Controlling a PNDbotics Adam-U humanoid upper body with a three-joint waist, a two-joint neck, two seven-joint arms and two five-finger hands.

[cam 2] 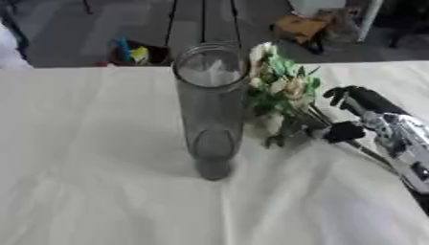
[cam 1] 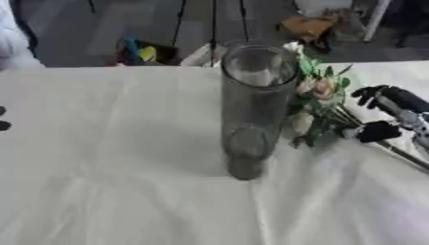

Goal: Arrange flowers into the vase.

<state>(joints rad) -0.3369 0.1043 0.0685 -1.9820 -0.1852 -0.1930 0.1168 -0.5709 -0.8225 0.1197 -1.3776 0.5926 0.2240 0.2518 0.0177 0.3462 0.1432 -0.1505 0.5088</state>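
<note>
The flowers point(cam 2: 281, 91), pale blooms with green leaves, lean just right of the tall glass vase point(cam 2: 209, 105) standing mid-tabletop point(cam 2: 100, 158). The right hand point(cam 2: 356, 119) has its fingers point(cam 2: 345, 131) open around the blurred stems. Dark fingertips of the left hand point(cam 1: 3, 118) are cut off at the left edge.

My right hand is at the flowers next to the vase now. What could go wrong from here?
1. The vase is tall and narrow, and the flowers already sit close beside it: swinging them across could tip it.
2. The blooms sit well below the rim, so they likely need lifting before they go in.
3. If the right hand pinches the stems low with its fingers, the tops may flop sideways.
</note>
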